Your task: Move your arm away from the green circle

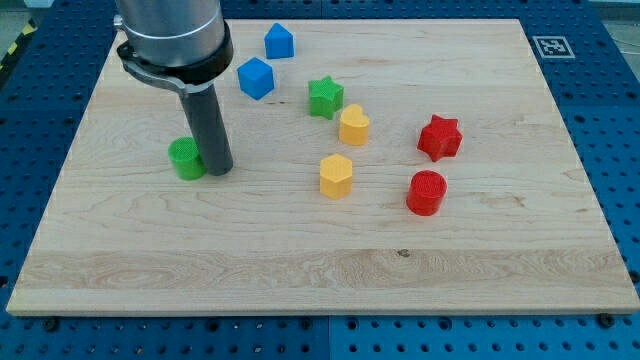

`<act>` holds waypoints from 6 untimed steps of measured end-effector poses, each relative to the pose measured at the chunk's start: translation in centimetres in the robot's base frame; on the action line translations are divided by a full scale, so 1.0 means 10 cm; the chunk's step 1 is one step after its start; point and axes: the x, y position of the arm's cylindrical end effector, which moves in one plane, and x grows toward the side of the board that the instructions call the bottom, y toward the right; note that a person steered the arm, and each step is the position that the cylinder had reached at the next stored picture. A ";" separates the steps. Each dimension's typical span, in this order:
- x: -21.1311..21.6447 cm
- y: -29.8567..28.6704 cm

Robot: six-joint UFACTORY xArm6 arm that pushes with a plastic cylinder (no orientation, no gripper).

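Green circle point(186, 158): left-centre of frame, on wooden board point(300, 270). My tip point(219, 170): plain rod end, nothing held, touching or just beside the circle's right edge.

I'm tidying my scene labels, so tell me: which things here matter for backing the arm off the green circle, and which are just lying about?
In the job:
- green circle
- my tip, right beside the circle on the view's right

Lying about:
- green star
- two blue blocks
- yellow heart
- yellow hexagon
- red star
- red circle
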 end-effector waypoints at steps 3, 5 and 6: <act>-0.02 0.26; -0.46 0.33; -0.72 0.33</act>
